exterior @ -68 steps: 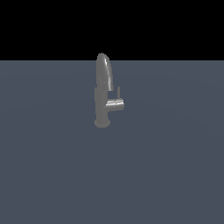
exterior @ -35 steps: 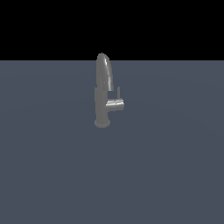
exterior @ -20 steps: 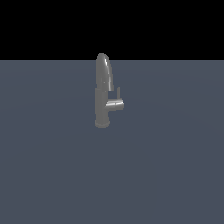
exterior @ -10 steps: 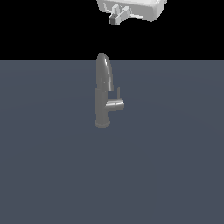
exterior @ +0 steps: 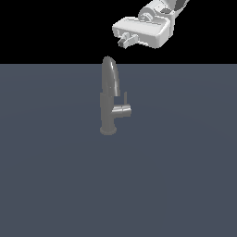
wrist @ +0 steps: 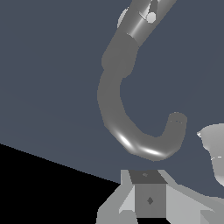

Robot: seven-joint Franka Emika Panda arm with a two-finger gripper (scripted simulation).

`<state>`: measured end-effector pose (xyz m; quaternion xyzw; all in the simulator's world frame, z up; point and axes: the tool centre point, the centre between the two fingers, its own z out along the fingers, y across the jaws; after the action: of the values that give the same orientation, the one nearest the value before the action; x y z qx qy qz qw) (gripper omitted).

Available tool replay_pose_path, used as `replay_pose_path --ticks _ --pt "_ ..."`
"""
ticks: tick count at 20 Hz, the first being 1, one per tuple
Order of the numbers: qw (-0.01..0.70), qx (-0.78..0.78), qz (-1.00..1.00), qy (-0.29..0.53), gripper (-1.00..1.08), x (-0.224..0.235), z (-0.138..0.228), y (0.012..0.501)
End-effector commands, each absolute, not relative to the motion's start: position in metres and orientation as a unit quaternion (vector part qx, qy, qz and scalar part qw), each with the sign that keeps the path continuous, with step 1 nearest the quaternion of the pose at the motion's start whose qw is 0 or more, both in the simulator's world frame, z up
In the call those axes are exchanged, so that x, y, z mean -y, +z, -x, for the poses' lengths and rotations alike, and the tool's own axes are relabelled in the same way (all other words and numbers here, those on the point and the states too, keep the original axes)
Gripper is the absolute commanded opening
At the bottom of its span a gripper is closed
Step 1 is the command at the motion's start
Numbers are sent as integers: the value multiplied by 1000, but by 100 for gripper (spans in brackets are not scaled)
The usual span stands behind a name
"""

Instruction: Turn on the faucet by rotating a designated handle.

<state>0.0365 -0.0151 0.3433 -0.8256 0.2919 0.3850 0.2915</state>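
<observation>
The faucet [exterior: 109, 95] stands upright on the flat grey surface, dark grey, with a round base and a tall arched spout. Its handle [exterior: 123, 110] is a short cylinder jutting toward the exterior view's right, with a thin lever rod [exterior: 125, 98] pointing up. My gripper [exterior: 124, 40] hangs above and slightly to the right of the spout top, touching nothing. Its fingers look closed together with nothing between them. In the wrist view the spout [wrist: 131, 138] curves just beyond my gripper [wrist: 148, 192], and the handle [wrist: 146, 17] lies farther off.
The grey surface [exterior: 185, 185] spreads flat around the faucet, with a black background behind it. A pale rounded shape [wrist: 214, 148] shows at the edge of the wrist view.
My gripper came into the exterior view from the top and has dropped lower toward the spout. The faucet and its handle have not moved.
</observation>
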Motion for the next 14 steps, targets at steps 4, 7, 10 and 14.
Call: replay_pose_path --ticks 4,7,10,14 --pt "323 -321 784 422 -100 19 -57 314" --pt "339 -337 759 442 -100 21 -68 296" --pt "356 -354 731 462 -100 23 -77 277" --pt "378 -376 691 489 -100 24 -89 249"
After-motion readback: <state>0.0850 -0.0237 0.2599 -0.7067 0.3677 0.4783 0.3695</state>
